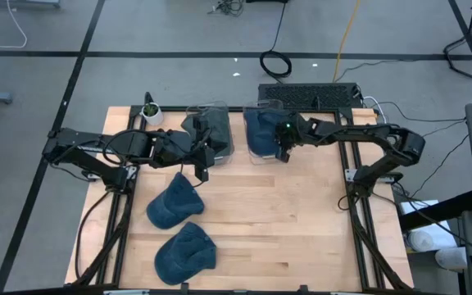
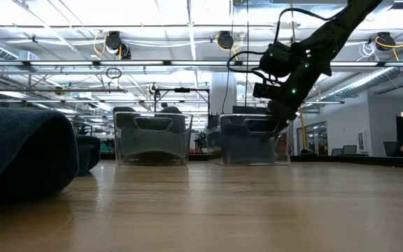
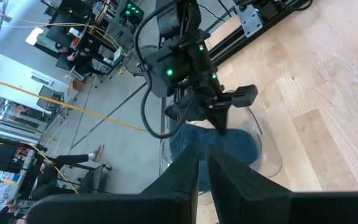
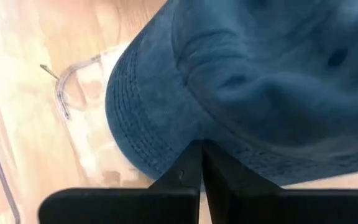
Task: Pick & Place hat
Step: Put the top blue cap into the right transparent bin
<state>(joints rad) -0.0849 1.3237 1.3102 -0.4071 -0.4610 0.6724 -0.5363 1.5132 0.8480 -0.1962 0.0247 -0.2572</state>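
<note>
Two clear bins stand side by side at the table's (image 1: 301, 229) far edge. The left bin (image 1: 211, 131) holds a hat (image 1: 199, 127); the right bin (image 1: 260, 135) holds another hat (image 1: 260, 129). A small potted plant (image 1: 151, 111) stands left of the bins. Nearer the front, on the left half, lie two more hats, one (image 1: 173, 202) behind the other (image 1: 184, 252). The left gripper (image 1: 201, 168) hangs before the left bin, the right gripper (image 1: 283, 154) at the right bin's front right corner.

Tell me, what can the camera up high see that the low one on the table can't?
Only the high view shows the two blue hats lying whole on the table, the small potted plant, and the left gripper. Only the low view shows the ceiling lights and the room behind. Both show the two clear bins, each holding a hat, and the right gripper at the right bin.
</note>
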